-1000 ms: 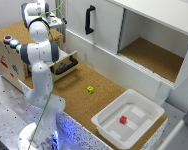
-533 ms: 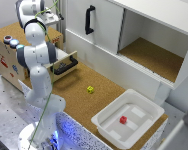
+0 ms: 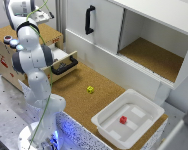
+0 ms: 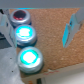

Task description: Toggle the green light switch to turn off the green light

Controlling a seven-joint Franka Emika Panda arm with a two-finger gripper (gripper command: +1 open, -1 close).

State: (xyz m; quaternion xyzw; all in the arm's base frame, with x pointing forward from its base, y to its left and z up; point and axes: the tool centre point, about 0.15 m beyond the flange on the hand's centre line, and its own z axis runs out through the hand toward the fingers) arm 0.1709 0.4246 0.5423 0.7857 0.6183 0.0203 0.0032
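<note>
In the wrist view, three round buttons sit in a row on the cork top of a wooden box. The green light switch [image 4: 29, 57] glows teal-green. A cyan-lit button [image 4: 25, 33] is beside it, and a dark red unlit button [image 4: 20, 17] is beyond that. My gripper [image 4: 37, 26] hovers above the box top, apart from the buttons, with blurred fingers [image 4: 69, 29] spread wide and nothing between them. In the exterior view the gripper [image 3: 43, 16] is over the box [image 3: 50, 34], and my arm hides only part of the buttons [image 3: 8, 39].
The box has a half-open drawer with a black handle [image 3: 64, 66]. A small yellow cube [image 3: 90, 89] lies on the cork table. A white bin [image 3: 144, 130] holds a red cube [image 3: 123, 120]. A white cabinet with a black handle [image 3: 88, 20] stands behind.
My arm's wrist has moved toward the exterior view's left, further over the box top and its buttons. Nothing else has moved.
</note>
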